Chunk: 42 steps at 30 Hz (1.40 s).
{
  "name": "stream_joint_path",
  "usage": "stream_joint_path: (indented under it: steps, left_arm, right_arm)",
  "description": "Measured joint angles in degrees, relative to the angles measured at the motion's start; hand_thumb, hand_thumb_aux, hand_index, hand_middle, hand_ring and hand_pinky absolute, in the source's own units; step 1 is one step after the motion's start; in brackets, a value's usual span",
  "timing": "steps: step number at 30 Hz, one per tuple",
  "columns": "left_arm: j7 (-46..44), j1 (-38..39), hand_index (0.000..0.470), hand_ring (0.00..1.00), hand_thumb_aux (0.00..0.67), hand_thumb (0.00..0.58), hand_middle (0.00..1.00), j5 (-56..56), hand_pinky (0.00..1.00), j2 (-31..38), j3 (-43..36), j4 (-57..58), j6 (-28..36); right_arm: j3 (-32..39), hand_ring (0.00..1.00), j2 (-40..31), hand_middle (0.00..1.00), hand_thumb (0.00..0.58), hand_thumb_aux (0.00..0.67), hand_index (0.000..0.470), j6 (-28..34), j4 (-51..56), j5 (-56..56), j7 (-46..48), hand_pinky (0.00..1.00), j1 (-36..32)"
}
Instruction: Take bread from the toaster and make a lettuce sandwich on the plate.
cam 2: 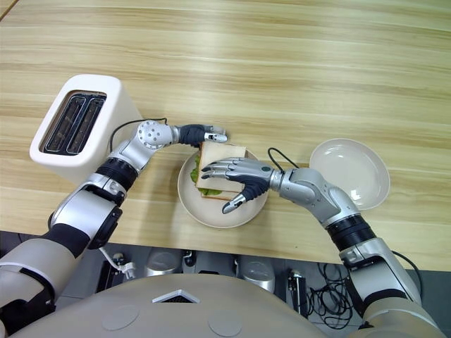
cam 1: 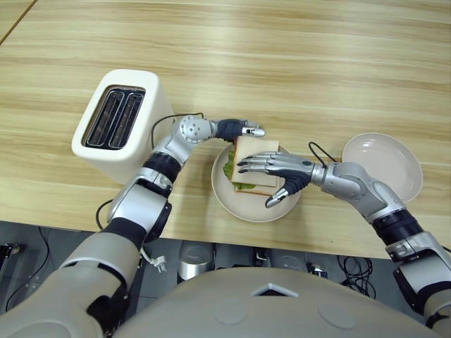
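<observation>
Two soft, crushable bread slices [cam 1: 257, 147] with lettuce [cam 1: 228, 166] between them are stacked on the plate [cam 1: 224, 191]. The right robot hand [cam 1: 280, 169] is spread open above them, and the left robot hand [cam 1: 238, 129] is released at the far corner. Edges should be held lightly.

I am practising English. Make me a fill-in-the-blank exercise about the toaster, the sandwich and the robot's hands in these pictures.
1. The green lettuce lies ___ the top slice of pale bread.
2. The sandwich rests on a round cream ___.
3. Both slots of the white box-shaped toaster are ___.
4. Spread over the sandwich is the robot's ___ hand.
Missing words: under; plate; empty; right.
</observation>
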Motion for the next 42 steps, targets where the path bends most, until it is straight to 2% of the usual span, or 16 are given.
stream_joint_path:
  steps: [8,19,20,21,22,23,24,25,26,30,33,37,40,42]
  left_arm:
    - [17.11,-4.03,0.0,0.0,0.0,0.0,0.0,0.17,0.0,1.05,4.86,-1.44,0.01]
    - [20.3,2.1,0.0,0.0,0.0,0.0,0.0,-1.16,0.0,2.37,7.34,-9.38,1.24]
    - [20.3,2.95,0.0,0.0,0.0,0.0,0.0,-1.36,0.0,2.49,7.49,-10.15,1.26]
    - [20.0,3.9,0.0,0.0,0.0,0.0,0.0,-1.88,0.0,2.68,7.68,-11.38,1.43]
    - [19.7,4.88,0.0,0.0,0.0,0.0,0.0,-2.56,0.0,2.73,8.17,-12.56,1.4]
    - [18.86,5.95,0.029,0.0,0.042,0.071,0.0,-3.75,0.0,2.64,8.76,-13.96,1.71]
    - [17.09,8.48,0.242,0.2,0.352,0.449,0.2,-6.4,0.2,2.42,10.0,-17.79,2.57]
    - [15.87,10.8,0.363,0.76,0.528,0.554,0.76,-8.27,0.76,2.04,10.87,-20.94,2.94]
    - [14.63,13.25,0.46,1.0,0.67,0.58,1.0,-9.94,1.0,1.9,11.17,-24.29,3.86]
    - [9.06,25.96,0.46,1.0,0.67,0.58,1.0,-15.25,1.0,4.15,11.76,-39.68,7.9]
    - [4.54,34.09,0.46,1.0,0.67,0.58,1.0,-18.71,1.0,7.12,11.67,-48.79,10.88]
    - [-5.76,47.07,0.46,1.0,0.67,0.58,1.0,-25.33,1.0,15.62,10.33,-65.22,11.83]
    - [-11.08,54.29,0.46,1.0,0.67,0.58,1.0,-26.56,1.0,20.87,8.14,-71.36,13.57]
    - [-12.79,55.87,0.46,1.0,0.67,0.58,1.0,-26.21,1.0,22.46,6.67,-72.65,14.49]
  right_arm:
    - [0.14,0.0,0.06,0.0,0.0,0.0,0.0,0.36,2.06,-4.71,-3.25,0.0,-0.93]
    - [-1.39,0.0,0.21,0.0,0.0,0.0,0.0,-1.16,4.07,-8.87,-11.75,0.0,-1.97]
    - [-1.86,0.2,0.25,0.2,0.0,0.0,0.0,-1.32,3.84,-8.79,-12.47,0.2,-1.98]
    - [-2.48,1.0,0.45,1.0,0.058,0.034,0.023,-1.63,3.57,-7.89,-12.97,1.0,-1.97]
    - [-3.28,1.0,0.84,1.0,0.458,0.363,0.249,-1.97,3.22,-6.81,-13.44,1.0,-1.87]
    - [-4.25,1.0,1.24,1.0,0.538,0.489,0.336,-2.37,2.5,-4.55,-13.84,1.0,-1.87]
    - [-5.77,1.0,2.54,1.0,0.58,0.67,0.46,-2.6,1.54,1.52,-13.45,1.0,-1.64]
    - [-6.99,1.0,3.74,1.0,0.58,0.67,0.46,-2.63,0.62,7.18,-13.14,1.0,-1.32]
    - [-8.05,1.0,4.6,1.0,0.58,0.67,0.46,-2.31,-0.42,13.29,-11.79,1.0,-1.11]
    - [-11.1,1.0,5.43,1.0,0.58,0.67,0.46,2.09,-1.58,32.9,-3.98,1.0,2.31]
    - [-12.8,1.0,4.58,1.0,0.58,0.67,0.46,6.68,-4.63,41.9,1.86,1.0,6.14]
    - [-12.48,1.0,-4.0,1.0,0.58,0.67,0.46,12.18,-9.2,45.72,12.92,1.0,15.29]
    - [-12.31,1.0,-8.71,1.0,0.58,0.67,0.46,15.54,-11.31,45.3,18.56,1.0,21.01]
    - [-12.07,1.0,-10.4,1.0,0.58,0.67,0.46,17.05,-13.5,43.87,20.93,1.0,22.6]
